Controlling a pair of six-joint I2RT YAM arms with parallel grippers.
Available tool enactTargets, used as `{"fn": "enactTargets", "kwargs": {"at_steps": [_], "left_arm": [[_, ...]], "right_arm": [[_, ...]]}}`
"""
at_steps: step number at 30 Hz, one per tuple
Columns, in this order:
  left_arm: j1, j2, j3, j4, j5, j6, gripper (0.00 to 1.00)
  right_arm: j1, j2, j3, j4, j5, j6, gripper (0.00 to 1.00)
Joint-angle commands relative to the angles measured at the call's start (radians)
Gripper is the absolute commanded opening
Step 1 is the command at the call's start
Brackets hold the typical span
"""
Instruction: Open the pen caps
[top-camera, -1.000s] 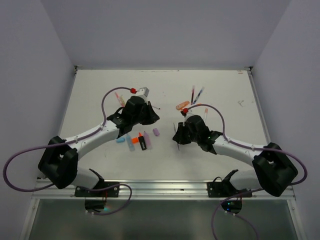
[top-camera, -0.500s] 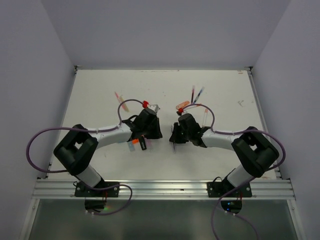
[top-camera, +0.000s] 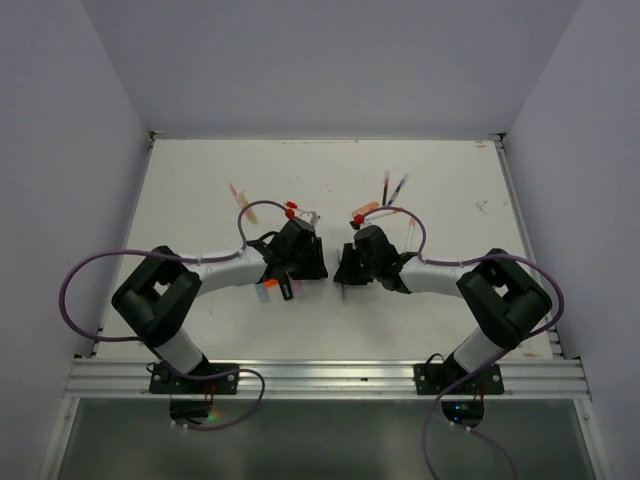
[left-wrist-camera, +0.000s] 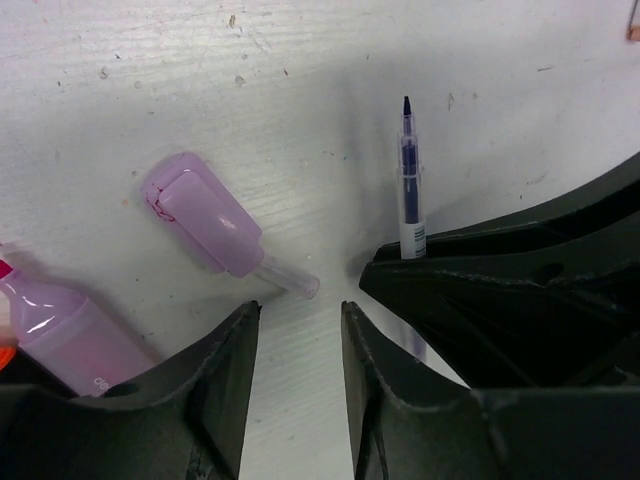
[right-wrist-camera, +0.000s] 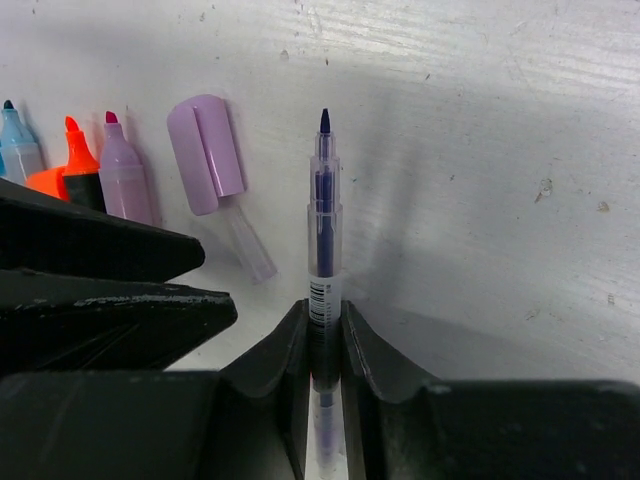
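Lying flat on the white worktop (left-wrist-camera: 300, 80), a purple cap (left-wrist-camera: 200, 215) is loose, with a thin clear piece (left-wrist-camera: 287, 276) at its near end; whether the 2 are joined I cannot tell. Just beside it, a clear-barrelled pen (right-wrist-camera: 322, 200) with dark blue ink shows a bare tip, its barrel clamped in the right pincer (right-wrist-camera: 323, 318). Past the cap, 3 uncapped highlighters (right-wrist-camera: 122, 175), light blue, orange and purple, lie side by side. The left pincer (left-wrist-camera: 300, 330) hangs low with fingers apart and nothing between them, facing the right one closely at mid-worktop.
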Motion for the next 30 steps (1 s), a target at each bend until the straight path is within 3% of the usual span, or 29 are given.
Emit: {"fn": "enactTargets", "kwargs": {"at_steps": [1, 5, 9, 16, 22, 24, 28, 30], "left_arm": [[-0.008, -0.087, 0.011, 0.023, -0.023, -0.014, 0.43], [-0.008, -0.178, 0.013, -0.015, -0.066, -0.009, 0.57], [-0.005, -0.274, 0.028, -0.076, -0.158, 0.012, 0.78], [0.029, -0.340, 0.027, -0.150, -0.228, 0.029, 0.99], [0.092, -0.420, 0.008, -0.199, -0.253, 0.060, 1.00], [0.121, -0.455, -0.006, -0.204, -0.258, 0.072, 1.00], [0.155, -0.517, -0.047, -0.201, -0.264, 0.078, 1.00], [0.158, -0.534, -0.065, -0.198, -0.265, 0.078, 1.00]], "right_arm": [[-0.001, 0.009, 0.012, 0.021, -0.018, 0.012, 0.21], [-0.001, 0.000, 0.021, 0.015, -0.027, 0.012, 0.33], [-0.001, -0.020, 0.030, -0.002, -0.024, 0.010, 0.43], [-0.001, -0.123, 0.058, -0.086, 0.040, -0.011, 0.59], [-0.038, -0.229, 0.146, -0.355, 0.405, -0.060, 0.86], [-0.104, -0.241, 0.165, -0.432, 0.503, -0.050, 0.90], [-0.315, -0.211, 0.188, -0.464, 0.463, -0.036, 0.91], [-0.358, -0.180, 0.199, -0.456, 0.440, -0.040, 0.89]]}}
